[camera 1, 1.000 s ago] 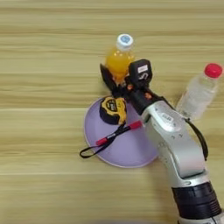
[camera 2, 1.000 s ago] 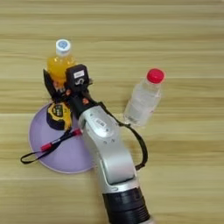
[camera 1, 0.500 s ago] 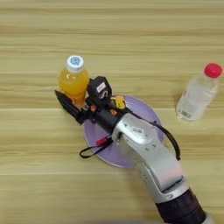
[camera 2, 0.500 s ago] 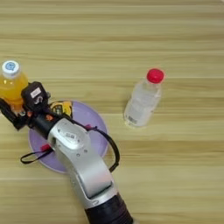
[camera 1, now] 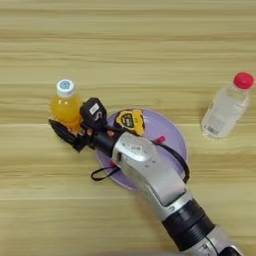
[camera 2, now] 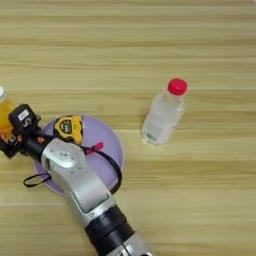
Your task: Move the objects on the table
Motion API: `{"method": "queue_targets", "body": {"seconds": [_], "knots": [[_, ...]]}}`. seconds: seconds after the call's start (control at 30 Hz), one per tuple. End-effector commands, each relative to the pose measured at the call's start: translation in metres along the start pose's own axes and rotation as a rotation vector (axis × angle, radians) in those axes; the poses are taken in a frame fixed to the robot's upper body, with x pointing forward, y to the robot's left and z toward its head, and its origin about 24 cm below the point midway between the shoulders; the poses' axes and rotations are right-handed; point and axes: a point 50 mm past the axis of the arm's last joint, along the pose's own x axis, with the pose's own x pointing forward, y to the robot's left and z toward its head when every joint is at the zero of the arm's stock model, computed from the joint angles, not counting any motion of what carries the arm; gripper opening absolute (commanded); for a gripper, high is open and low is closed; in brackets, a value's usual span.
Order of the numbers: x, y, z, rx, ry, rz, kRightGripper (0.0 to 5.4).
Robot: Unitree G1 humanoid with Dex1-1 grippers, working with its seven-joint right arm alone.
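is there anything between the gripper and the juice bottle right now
Nothing visible. The gripper is right against the juice bottle, left of the plate; the tape measure lies behind it on the plate.

orange juice bottle [camera 1: 65, 105]: upright, white cap | tape measure [camera 1: 130, 121]: yellow-black, on plate | pen [camera 1: 159, 139]: red tip showing

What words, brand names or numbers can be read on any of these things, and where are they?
None can be read.
Tape measure: round dark mark on its yellow face, too blurred to read.
Orange juice bottle: bluish print on the white cap, unreadable.
Pincer: white sticker on the black housing behind it, unreadable.
Clear bottle: label with print near its base, unreadable.
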Motion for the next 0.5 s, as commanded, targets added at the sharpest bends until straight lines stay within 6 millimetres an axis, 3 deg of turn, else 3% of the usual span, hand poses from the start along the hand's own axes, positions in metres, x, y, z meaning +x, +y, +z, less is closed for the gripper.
{"method": "queue_targets", "body": {"seconds": [0.03, 0.5], "knots": [[0.0266, 0.022, 0.0446, 0.005, -0.225, 0.058, 3.43], [0.0301, 0.0223, 0.0409, -0.002, -0.185, 0.035, 3.43]]}}
